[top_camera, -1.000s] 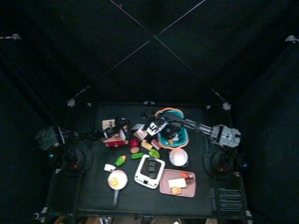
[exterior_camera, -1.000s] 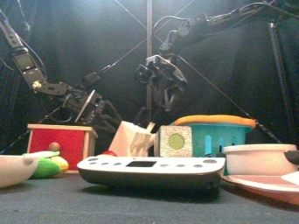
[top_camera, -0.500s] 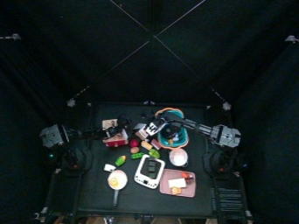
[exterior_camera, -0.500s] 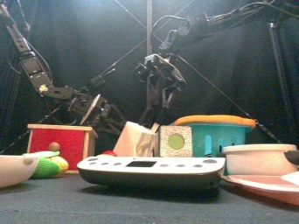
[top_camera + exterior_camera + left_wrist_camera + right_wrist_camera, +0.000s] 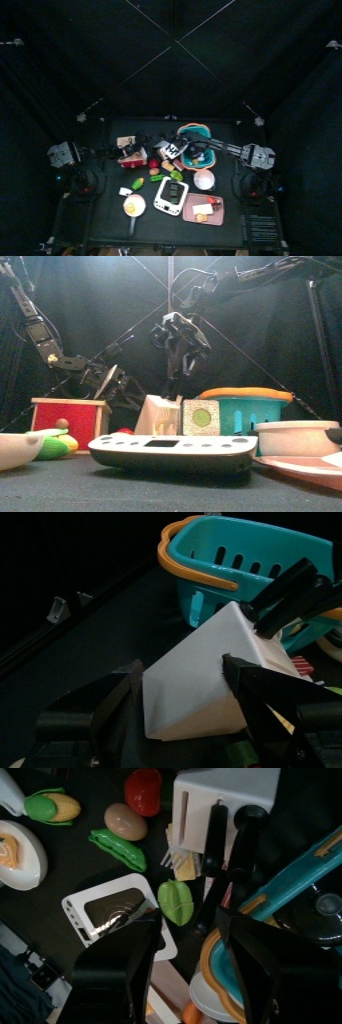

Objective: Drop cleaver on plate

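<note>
Cleaver (image 5: 214,830): we see dark handles standing in the white knife block (image 5: 227,793); we cannot tell which is the cleaver.
Knife block: just beside the teal basket (image 5: 241,562).
Right tool (image 5: 187,938): above the block, jaws wide apart, empty.
Left tool (image 5: 187,712): near the block, jaws spread either side of it; we cannot tell if they grip.
Plate (image 5: 305,468): pink, nearer the tabletop's front than the block.

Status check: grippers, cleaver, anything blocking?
Right gripper open above knife block, empty. Left gripper open beside the block, empty. Cleaver not picked out; black handles sit in the block. Teal basket crowds the block.
</note>
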